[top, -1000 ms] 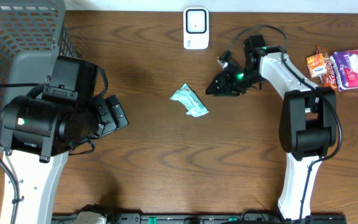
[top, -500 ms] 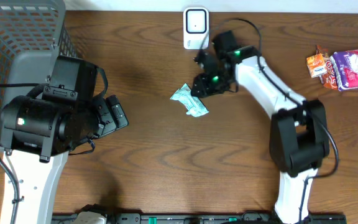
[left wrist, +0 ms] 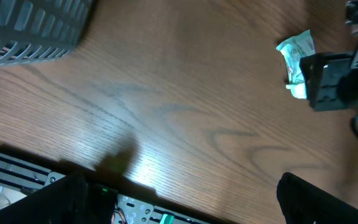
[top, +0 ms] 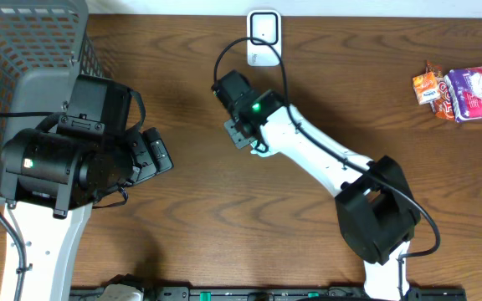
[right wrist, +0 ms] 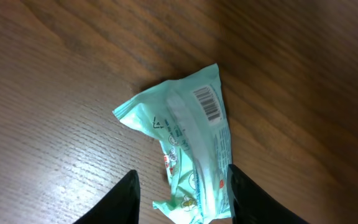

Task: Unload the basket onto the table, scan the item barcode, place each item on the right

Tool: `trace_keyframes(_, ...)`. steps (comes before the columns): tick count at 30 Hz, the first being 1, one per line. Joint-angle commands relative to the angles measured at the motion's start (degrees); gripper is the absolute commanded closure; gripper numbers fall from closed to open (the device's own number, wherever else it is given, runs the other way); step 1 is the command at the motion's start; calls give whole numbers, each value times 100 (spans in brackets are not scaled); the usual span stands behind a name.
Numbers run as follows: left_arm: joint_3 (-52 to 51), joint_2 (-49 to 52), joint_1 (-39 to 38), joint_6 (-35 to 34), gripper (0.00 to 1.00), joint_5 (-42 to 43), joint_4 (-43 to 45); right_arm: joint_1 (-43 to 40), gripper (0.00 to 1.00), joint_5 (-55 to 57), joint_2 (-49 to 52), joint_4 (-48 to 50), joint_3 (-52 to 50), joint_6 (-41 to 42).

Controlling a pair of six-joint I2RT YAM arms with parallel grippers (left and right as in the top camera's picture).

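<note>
The item is a mint-green packet [right wrist: 194,134] lying flat on the wooden table, its barcode [right wrist: 207,103] facing up. My right gripper [right wrist: 184,178] is open and hangs over the packet's near end, one finger on each side. The right finger hangs above the packet's edge, the left one stands apart. From overhead the right gripper [top: 243,124] covers nearly all of the packet. The white scanner [top: 264,38] stands at the table's back edge, just beyond it. My left gripper [top: 154,151] is open and empty at the left. The left wrist view shows the packet [left wrist: 296,52] at its far right.
A grey mesh basket [top: 23,50] stands at the back left, behind the left arm. An orange snack pack [top: 428,86] and a purple-white pack [top: 476,91] lie at the far right. A black rail [top: 266,293] runs along the front edge.
The right arm has swung left, from the right of the packet to directly over it. The packet lies where it was. The left arm has not moved.
</note>
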Motion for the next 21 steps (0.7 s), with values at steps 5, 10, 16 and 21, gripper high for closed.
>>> trace_keyframes(5, 7, 15, 24, -33, 2, -70, -11, 199, 74, 494, 11, 555, -651, 396)
trace_keyframes(10, 7, 15, 24, -33, 2, -70, -11, 184, 75, 590, 17, 1016, -1187, 310)
trace_keyframes(16, 7, 15, 24, -31, 2, -70, -11, 107, 74, 737, 17, 1102, -1233, 313)
trace_keyframes(21, 7, 15, 24, -33, 2, -70, -11, -111, 71, 817, 17, 1198, -1233, 313)
